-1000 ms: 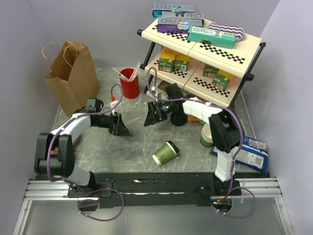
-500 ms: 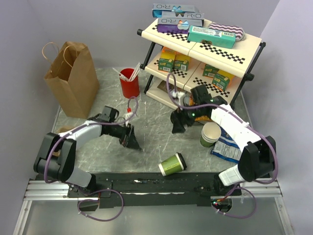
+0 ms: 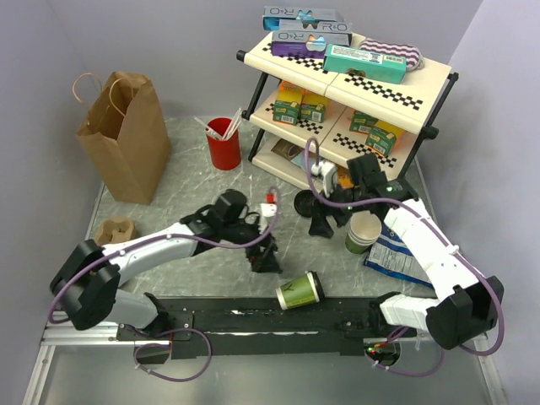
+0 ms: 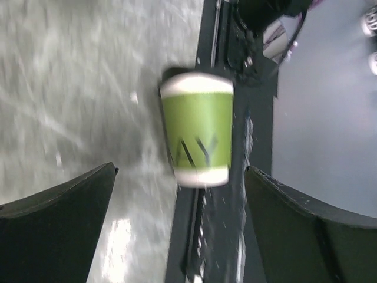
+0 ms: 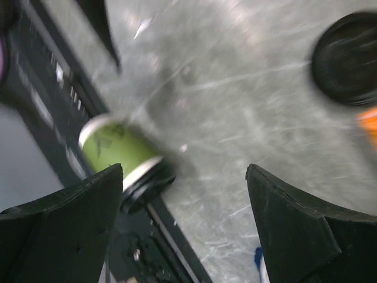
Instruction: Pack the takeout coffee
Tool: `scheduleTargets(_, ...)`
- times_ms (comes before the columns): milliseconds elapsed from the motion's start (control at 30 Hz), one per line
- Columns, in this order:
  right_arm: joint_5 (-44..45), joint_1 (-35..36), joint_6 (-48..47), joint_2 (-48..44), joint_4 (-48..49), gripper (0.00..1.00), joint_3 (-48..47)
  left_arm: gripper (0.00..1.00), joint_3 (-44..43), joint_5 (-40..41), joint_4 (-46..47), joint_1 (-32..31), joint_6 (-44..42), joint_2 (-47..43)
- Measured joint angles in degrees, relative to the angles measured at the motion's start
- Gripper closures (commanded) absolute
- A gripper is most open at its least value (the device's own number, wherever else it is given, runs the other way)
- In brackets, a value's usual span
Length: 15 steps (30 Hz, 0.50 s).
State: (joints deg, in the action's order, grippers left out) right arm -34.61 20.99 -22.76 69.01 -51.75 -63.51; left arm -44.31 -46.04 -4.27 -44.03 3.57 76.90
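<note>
1. Since the left gripper (image 3: 267, 261) hung wide open and empty just behind and left of the takeout coffee (image 3: 299, 290), I'd call it the nearer arm.
2. The coffee lay on its side at the table's (image 3: 190, 173) near edge, right by the black rail (image 3: 228, 309), long axis roughly left-right, lid end pointing right.
3. Right gripper (image 3: 324, 226) was spread open too, empty, farther back.
</note>
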Motion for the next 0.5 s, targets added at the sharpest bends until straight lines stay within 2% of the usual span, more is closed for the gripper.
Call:
scheduleTargets(100, 2.4, -1.2, 3.6, 1.0, 0.7, 0.06, -5.5, 0.03, -3.7, 5.8, 0.9, -5.6, 0.1, 2.9)
scheduleTargets(233, 5.2, -2.5, 7.5, 1.5, 3.2, 0.04, -11.2, 0.03, -4.1, 11.6, 0.9, -12.3, 0.6, 4.6)
scheduleTargets(500, 6.1, -8.8, 13.3, 1.6, 5.0, 0.04, -14.2, 0.03, -4.1, 16.0, -0.4, -21.0, 0.1, 9.5)
